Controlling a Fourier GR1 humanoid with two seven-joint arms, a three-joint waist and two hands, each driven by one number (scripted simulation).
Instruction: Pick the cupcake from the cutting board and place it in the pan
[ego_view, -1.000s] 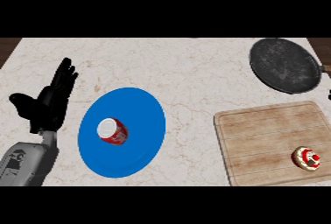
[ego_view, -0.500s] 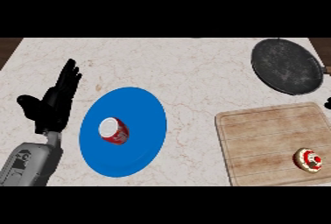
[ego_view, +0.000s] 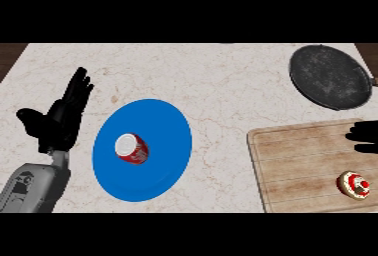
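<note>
Head view, looking down on a pale marbled counter (ego_view: 221, 85). The small round cupcake with white icing and a red centre (ego_view: 355, 184) rests on the light wooden cutting board (ego_view: 295, 170), near the board's lower right corner. The dark round pan (ego_view: 330, 76) lies on the counter beyond the board, at upper right, apart from it and holding nothing. The black right hand (ego_view: 365, 136) enters at the right edge over the board's upper right part, clear of the cupcake; too little of it shows to tell whether it is released or clenched. The black left hand (ego_view: 63, 117) rests at the left, fingers straight and up, grasping nothing. Beside it lies a blue round plate (ego_view: 166, 125) bearing a small red can with a white top (ego_view: 131, 148), standing upright.
</note>
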